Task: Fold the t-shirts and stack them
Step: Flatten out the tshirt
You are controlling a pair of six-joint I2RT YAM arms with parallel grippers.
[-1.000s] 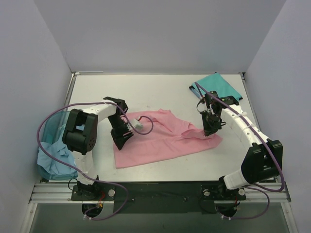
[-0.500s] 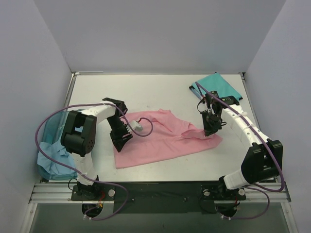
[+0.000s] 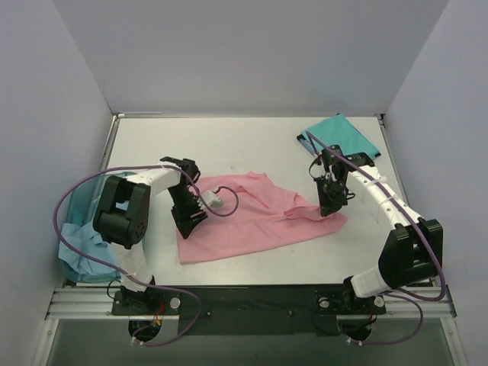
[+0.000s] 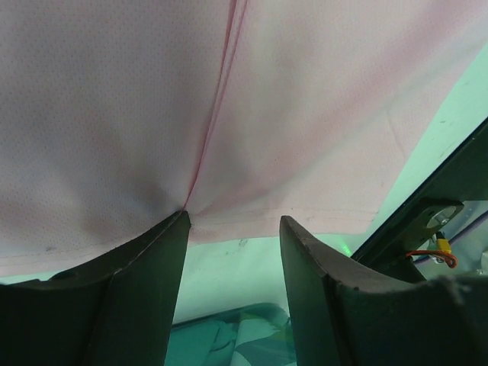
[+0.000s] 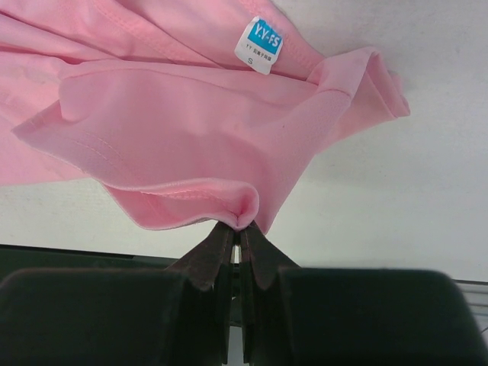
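White surface (image 3: 229, 145) is carrying the light pink cloth t-shirt (image 3: 252, 221) mid-frame. Right gripper (image 3: 326, 206) is pinching a folded edge of it, jaws pressed together, likely readying a fold-over. Left gripper (image 3: 188, 223) is sitting spread at the shirt's left edge, probably to grab it.

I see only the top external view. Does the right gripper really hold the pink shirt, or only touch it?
Observer: In the right wrist view the right gripper is shut on a small fold of the pink shirt's stitched edge.
Operator: And the left one?
Observer: The left gripper is open; the shirt's hem lies at its fingertips, nothing pinched.
Operator: Any label visible?
Observer: Yes, a blue label lies beyond the fold.
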